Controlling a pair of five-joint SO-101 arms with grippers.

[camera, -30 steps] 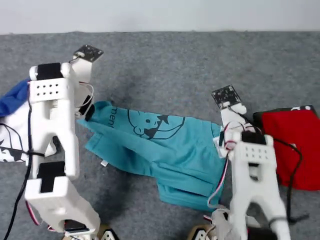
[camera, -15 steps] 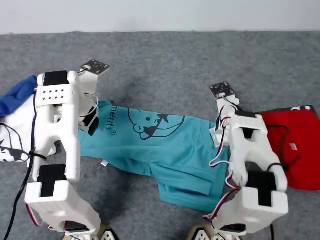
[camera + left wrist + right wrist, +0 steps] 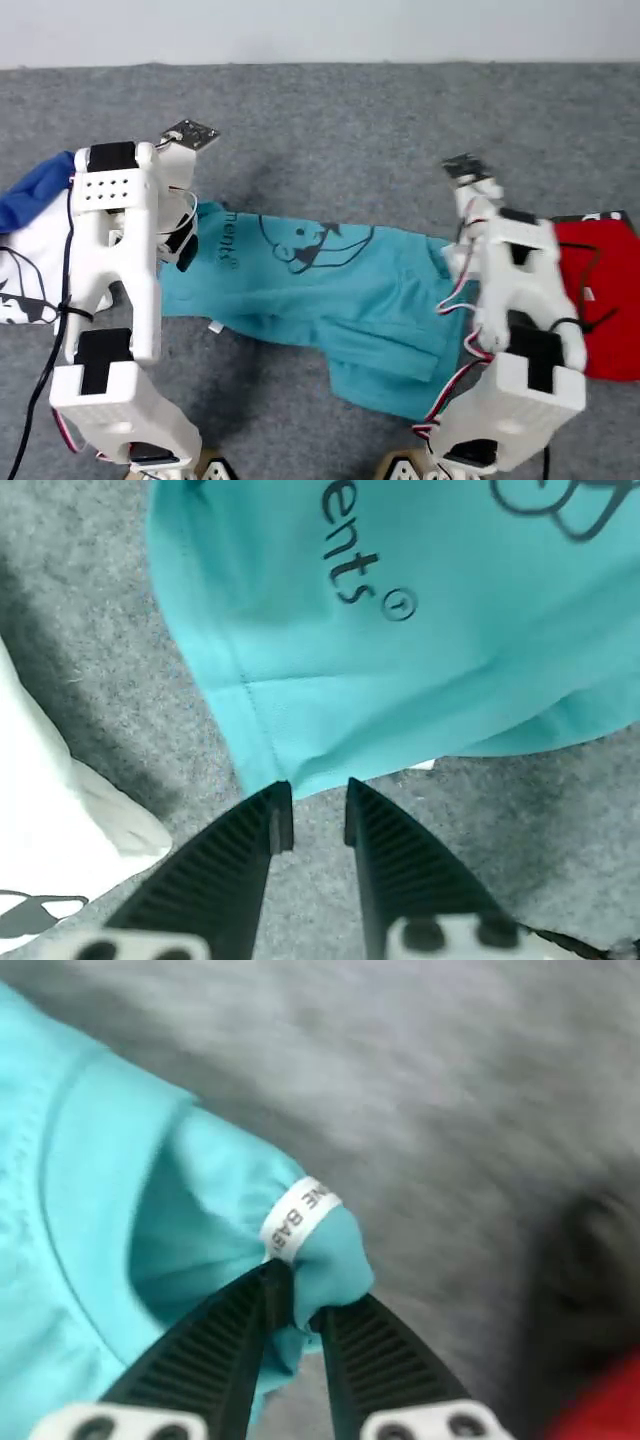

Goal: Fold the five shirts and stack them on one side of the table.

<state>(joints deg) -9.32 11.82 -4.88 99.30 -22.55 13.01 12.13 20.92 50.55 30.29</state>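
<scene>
Pinched a bunched fold of the teal shirt (image 3: 120, 1210) in the right claw (image 3: 302, 1302), with cloth squeezed between the tips of the black fingers (image 3: 215, 1345). Gripped that fold right beneath a small white label (image 3: 297, 1218), sewn at the gathered edge and standing out just past the fingertips. Showed a stitched hem band (image 3: 60, 1160) curving along the shirt beside the grip. Trailed the rest of the shirt away to one side over the grey felt bench (image 3: 450, 1100). Caught a dark shape (image 3: 590, 1250) farther off, too unclear to name, and a corner of red cloth (image 3: 605, 1415) just beside it.
</scene>
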